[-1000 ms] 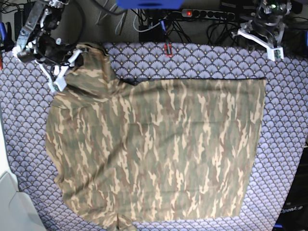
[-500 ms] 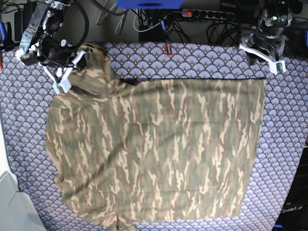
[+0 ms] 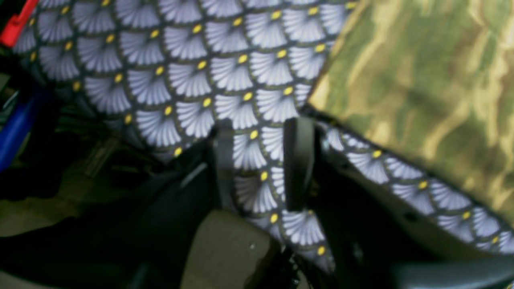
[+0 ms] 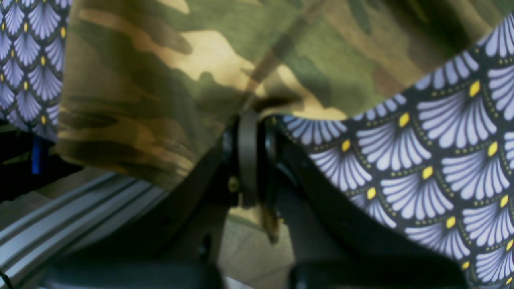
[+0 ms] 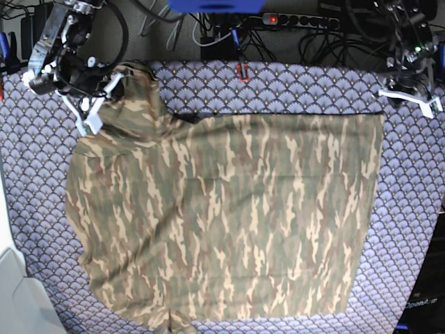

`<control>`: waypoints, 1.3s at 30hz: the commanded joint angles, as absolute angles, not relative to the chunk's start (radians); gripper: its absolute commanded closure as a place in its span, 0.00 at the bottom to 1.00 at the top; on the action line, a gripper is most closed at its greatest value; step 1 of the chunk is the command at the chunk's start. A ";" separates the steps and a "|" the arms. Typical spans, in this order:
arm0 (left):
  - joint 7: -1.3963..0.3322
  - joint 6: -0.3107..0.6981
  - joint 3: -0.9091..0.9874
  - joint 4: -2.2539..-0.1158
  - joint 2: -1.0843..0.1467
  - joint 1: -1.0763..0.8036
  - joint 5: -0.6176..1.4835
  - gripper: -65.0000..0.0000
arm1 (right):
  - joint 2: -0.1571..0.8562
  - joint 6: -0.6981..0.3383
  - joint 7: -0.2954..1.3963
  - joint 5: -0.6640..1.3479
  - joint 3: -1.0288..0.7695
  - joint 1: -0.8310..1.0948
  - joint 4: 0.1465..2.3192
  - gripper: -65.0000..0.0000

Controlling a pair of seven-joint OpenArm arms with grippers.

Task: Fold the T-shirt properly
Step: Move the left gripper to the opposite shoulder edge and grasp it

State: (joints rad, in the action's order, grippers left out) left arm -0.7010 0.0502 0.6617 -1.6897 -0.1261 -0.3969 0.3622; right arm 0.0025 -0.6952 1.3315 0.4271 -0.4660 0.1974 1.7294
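Lying spread on the purple scallop-patterned tablecloth point(image 5: 292, 83) of the bench, the T-shirt point(image 5: 229, 216) fills the middle of the base view. Right claw point(image 4: 251, 120): fingers pressed together, clamped on a fold of the T-shirt at its edge; camouflage cloth rises above and to the left of the fingertips, patterned tablecloth lies to their right. In the base view this claw point(image 5: 94, 104) sits at the garment's bunched upper-left corner. Left claw point(image 3: 263, 140): fingers apart, nothing between them but tablecloth; the T-shirt's edge point(image 3: 421, 80) lies just beyond the right-hand finger, apart from it. In the base view the left claw point(image 5: 411, 94) stands near the shirt's upper-right corner, over bare tablecloth.
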 commanded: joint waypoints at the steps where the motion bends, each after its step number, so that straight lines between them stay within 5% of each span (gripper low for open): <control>1: -0.680 0.073 0.667 -1.693 -0.147 -0.375 0.367 0.68 | 0.004 -0.698 1.334 0.438 -0.464 0.194 1.741 1.00; 19: -0.677 0.104 0.665 -1.524 -0.136 -0.206 0.369 0.68 | 0.004 -0.698 1.336 0.437 -0.463 0.194 1.741 1.00; 39: -0.616 0.105 0.555 -1.412 -0.074 -0.246 0.377 0.68 | 0.005 -0.698 1.336 0.437 -0.463 0.194 1.741 1.00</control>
State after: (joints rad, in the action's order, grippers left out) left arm -0.4927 0.1020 0.5655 -1.4242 -0.0849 -0.2283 0.3737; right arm 0.0025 -0.6952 1.3319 0.4274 -0.4633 0.1974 1.7294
